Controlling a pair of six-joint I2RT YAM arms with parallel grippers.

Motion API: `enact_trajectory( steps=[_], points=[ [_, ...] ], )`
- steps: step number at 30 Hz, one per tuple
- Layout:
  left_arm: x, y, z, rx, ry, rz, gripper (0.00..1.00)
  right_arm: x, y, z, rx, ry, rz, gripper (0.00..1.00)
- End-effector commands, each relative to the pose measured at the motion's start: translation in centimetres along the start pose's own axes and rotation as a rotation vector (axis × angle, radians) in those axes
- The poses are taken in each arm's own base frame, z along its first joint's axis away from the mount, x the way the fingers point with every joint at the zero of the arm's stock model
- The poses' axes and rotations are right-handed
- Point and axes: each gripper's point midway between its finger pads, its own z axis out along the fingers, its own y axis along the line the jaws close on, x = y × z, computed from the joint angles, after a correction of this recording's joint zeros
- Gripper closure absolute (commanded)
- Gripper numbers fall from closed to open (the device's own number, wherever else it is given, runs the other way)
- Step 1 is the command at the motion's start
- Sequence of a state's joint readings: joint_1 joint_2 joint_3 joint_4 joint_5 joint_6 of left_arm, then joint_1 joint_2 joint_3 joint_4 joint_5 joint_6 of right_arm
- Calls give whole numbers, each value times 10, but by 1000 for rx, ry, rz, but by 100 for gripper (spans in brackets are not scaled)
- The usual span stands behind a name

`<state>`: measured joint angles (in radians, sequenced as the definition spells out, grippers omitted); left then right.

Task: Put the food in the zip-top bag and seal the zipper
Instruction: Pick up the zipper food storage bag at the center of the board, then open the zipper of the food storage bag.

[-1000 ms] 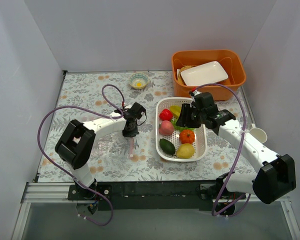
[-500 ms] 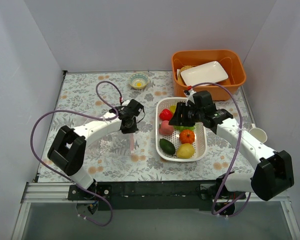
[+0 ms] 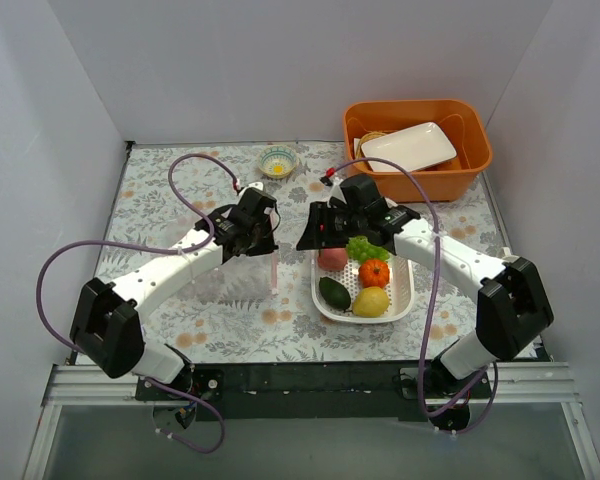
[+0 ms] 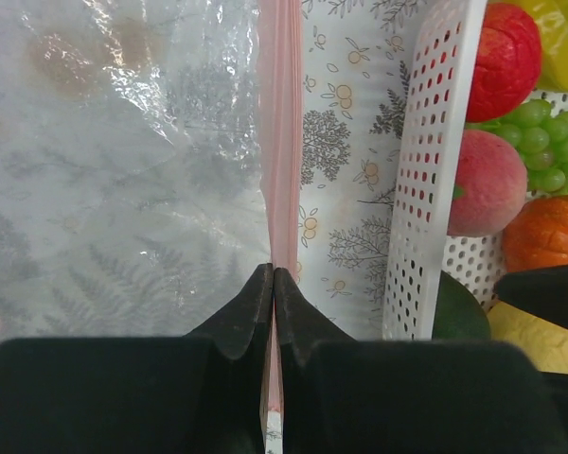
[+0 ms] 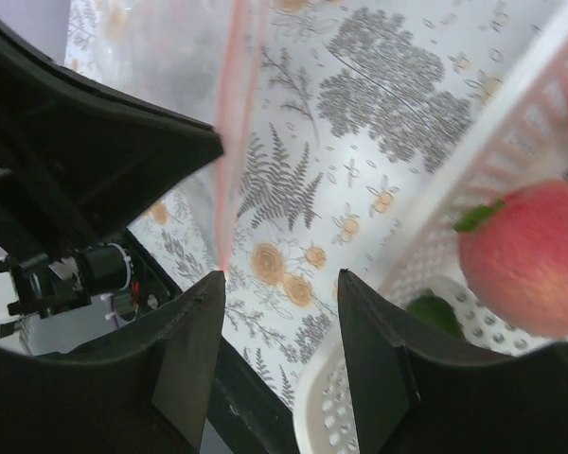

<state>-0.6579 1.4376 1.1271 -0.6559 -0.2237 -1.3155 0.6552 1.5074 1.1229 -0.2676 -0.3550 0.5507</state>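
Observation:
The clear zip-top bag (image 4: 123,170) lies on the floral cloth left of the white basket (image 3: 401,297). My left gripper (image 4: 273,272) is shut on its pink zipper (image 4: 282,142), which hangs below that gripper (image 3: 263,243) as a short pink strip (image 3: 273,272) in the top view. The food lies in the basket: a pink fruit (image 3: 332,258), green grapes (image 3: 365,248), an orange one (image 3: 374,272), an avocado (image 3: 333,293) and a yellow one (image 3: 371,302). My right gripper (image 3: 308,238) hovers open over the basket's left rim, next to the strip (image 5: 229,123), holding nothing (image 5: 279,284).
An orange bin (image 3: 470,165) holding a white plate (image 3: 410,146) stands at the back right. A small bowl (image 3: 277,161) sits at the back centre. White walls close in the table on three sides. The two grippers are close together between bag and basket.
My right gripper has swung left from above the fruit to the basket's left rim and opened slightly wider. The left gripper has moved mostly up, carrying the zipper strip.

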Motion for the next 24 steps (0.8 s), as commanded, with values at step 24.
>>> enact_trajectory(
  steps=[24],
  points=[
    [-6, -34, -36, 232, -20, 31, 100, -41, 43, 31, -73, -94, -64, 43]
  ],
)
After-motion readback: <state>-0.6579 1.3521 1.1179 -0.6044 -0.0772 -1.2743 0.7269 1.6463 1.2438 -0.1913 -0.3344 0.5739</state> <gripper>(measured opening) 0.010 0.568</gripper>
